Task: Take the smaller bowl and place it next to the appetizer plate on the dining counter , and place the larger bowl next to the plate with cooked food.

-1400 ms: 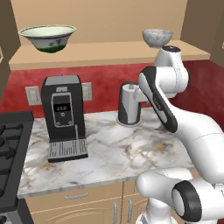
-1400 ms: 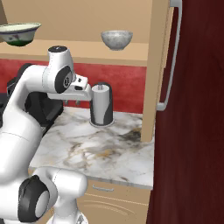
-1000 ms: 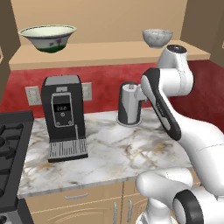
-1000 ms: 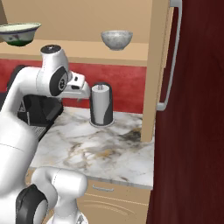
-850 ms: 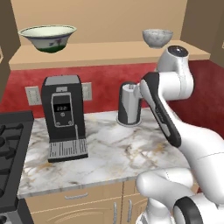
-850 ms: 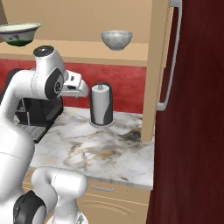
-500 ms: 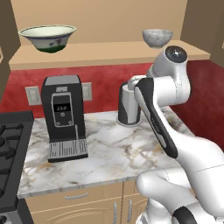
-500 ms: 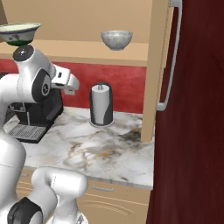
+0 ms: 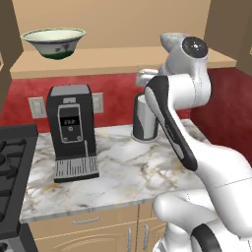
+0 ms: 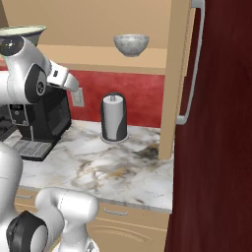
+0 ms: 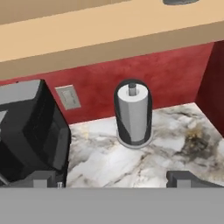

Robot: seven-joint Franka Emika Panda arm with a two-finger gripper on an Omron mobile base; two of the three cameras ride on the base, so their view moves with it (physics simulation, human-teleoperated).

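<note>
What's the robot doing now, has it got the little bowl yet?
Gripper open, holding nothing. Smaller bowl sits on the wooden shelf, untouched. Paper towel holder stands on the counter below it.

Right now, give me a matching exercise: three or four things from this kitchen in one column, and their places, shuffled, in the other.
Things:
1. smaller bowl
2. larger bowl
3. paper towel roll
4. coffee machine

Places:
A. on the marble counter, against the red wall near the socket
B. shelf, end near the fridge
C. shelf, above the coffee machine
D. on the counter beside the stove

Pairs: 1-B, 2-C, 3-A, 4-D
</note>
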